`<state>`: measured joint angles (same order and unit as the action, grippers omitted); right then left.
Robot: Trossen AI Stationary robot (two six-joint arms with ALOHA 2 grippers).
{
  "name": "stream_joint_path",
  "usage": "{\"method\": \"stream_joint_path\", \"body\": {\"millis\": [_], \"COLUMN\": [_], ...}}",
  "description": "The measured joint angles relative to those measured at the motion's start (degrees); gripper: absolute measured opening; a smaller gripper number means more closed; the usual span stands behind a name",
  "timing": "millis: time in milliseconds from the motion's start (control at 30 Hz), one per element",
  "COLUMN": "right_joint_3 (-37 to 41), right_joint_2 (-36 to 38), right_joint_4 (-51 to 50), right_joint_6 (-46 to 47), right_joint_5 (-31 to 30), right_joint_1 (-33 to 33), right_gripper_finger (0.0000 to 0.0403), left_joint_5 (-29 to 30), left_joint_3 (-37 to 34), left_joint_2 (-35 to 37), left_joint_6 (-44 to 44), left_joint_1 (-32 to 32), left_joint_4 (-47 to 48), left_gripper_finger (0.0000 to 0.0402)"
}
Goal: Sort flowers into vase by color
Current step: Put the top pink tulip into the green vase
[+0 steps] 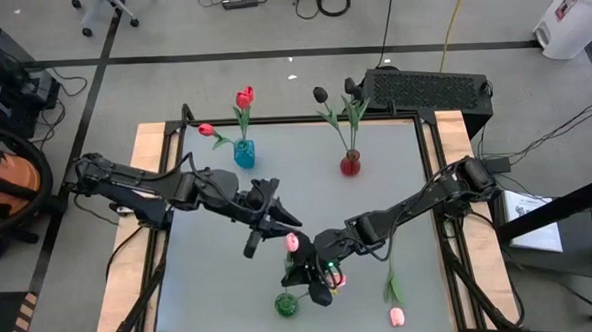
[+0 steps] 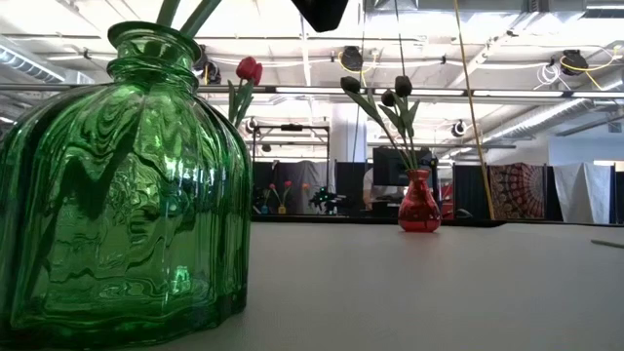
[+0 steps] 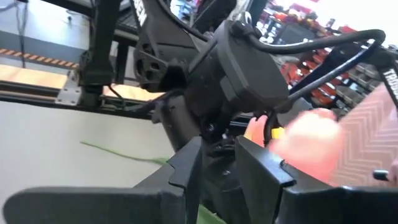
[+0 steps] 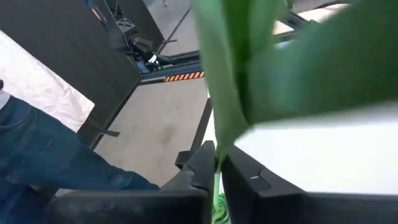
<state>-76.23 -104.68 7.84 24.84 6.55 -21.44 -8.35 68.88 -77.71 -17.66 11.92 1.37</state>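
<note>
A green vase (image 1: 286,305) (image 2: 122,185) stands near the table's front edge, and two green stems (image 2: 185,12) stick into its neck. My right gripper (image 1: 316,283) (image 4: 216,158) hovers just above it, shut on a pink flower's stem; a pink head (image 1: 338,279) shows beside it. My left gripper (image 1: 282,227) (image 3: 217,155) is just behind it, fingers apart, next to another pink head (image 1: 292,242) (image 3: 311,143). A sliver of green (image 3: 208,216) shows low between its fingers; whether they touch it I cannot tell. A third pink flower (image 1: 396,315) lies flat at the front right. My right gripper pinches the thin green stem (image 4: 217,171) between its two fingers, just below a broad leaf (image 4: 230,93) that rises past them. The fingers come slanting down from the table's right side and lie across the stem. The flower stands roughly upright over the green vase.
At the back, a blue vase (image 1: 243,153) holds red flowers (image 1: 245,96) and a red vase (image 1: 350,164) (image 2: 419,207) holds black flowers (image 1: 320,93). A dark box (image 1: 428,88) sits beyond the far edge. The two arms come close together over the table's front middle.
</note>
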Motion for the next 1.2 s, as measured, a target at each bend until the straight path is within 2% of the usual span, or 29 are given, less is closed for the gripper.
{"method": "stream_joint_path", "body": {"millis": [300, 733, 900, 1000, 1200], "right_joint_3": [0.0, 0.0, 0.0, 0.0, 0.0], "right_joint_2": [0.0, 0.0, 0.0, 0.0, 0.0], "right_joint_4": [0.5, 0.5, 0.5, 0.5, 0.5], "right_joint_6": [2.9, 6.9, 8.5, 10.7, 14.4], "right_joint_5": [1.2, 1.4, 5.8, 6.3, 12.1], "right_joint_1": [0.0, 0.0, 0.1, 0.2, 0.9], "right_gripper_finger": [0.0061, 0.0164, 0.0179, 0.018, 0.0181], "left_joint_5": [-1.7, -6.7, -6.7, -6.7, -6.6], "left_joint_3": [0.0, 0.0, 0.0, 0.0, 0.0], "left_joint_2": [0.0, 0.0, 0.0, 0.0, 0.0], "left_joint_6": [0.0, 0.0, 0.0, -0.1, -1.5], "left_joint_1": [0.1, 0.3, 1.1, 1.8, 2.5], "left_joint_4": [-0.1, -0.1, -1.2, -2.9, -6.2], "left_gripper_finger": [0.0102, 0.0102, 0.0102, 0.0102, 0.0102]}}
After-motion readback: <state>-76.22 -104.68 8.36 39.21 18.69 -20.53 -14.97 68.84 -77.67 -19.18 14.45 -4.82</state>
